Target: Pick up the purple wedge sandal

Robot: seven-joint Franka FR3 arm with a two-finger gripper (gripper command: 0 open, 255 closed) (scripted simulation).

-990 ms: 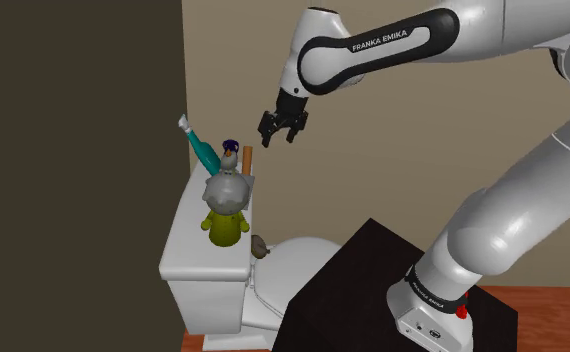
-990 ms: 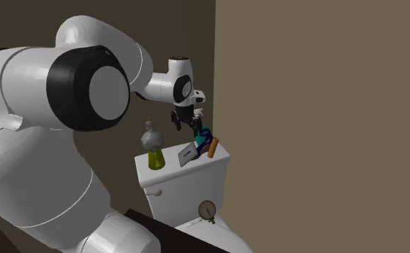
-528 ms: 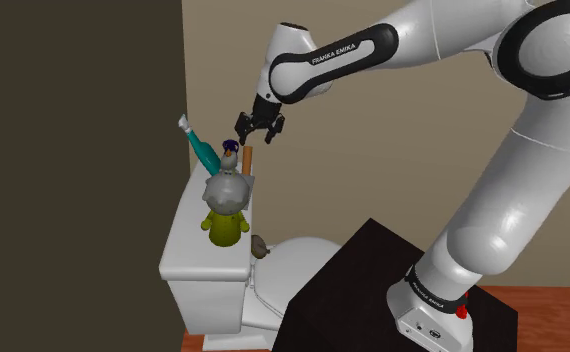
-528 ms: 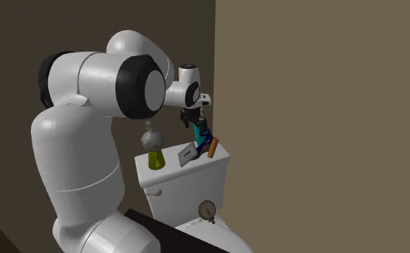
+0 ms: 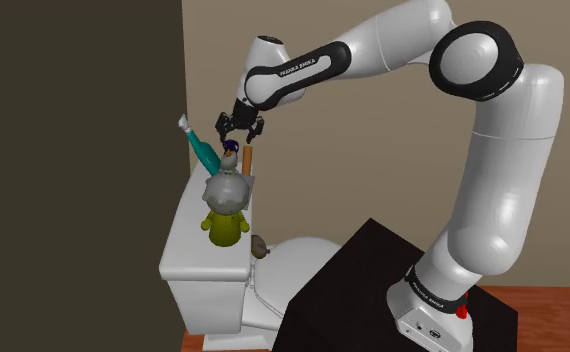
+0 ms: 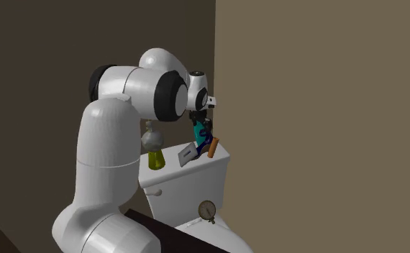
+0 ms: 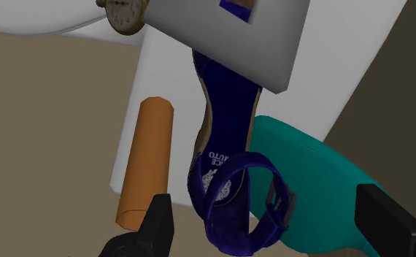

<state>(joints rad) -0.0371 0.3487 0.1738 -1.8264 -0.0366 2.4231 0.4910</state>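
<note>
The gripper (image 7: 266,208) is hovering with its fingers spread wide above the purple wedge sandal (image 7: 225,124), which is resting on the toilet tank lid (image 5: 185,250) between an orange cylinder (image 7: 147,160) and a teal bottle (image 7: 309,168), evidently aligning to straddle it.

Here's the arm (image 5: 493,150), glossy white rounded shells with dark joint rings, and FRANKA EMIKA lettering (image 5: 301,69) in white along a black band. An all-black gripper (image 5: 239,131) caps it, and a small red button (image 5: 461,311) sits on the white base (image 5: 428,310).
</note>
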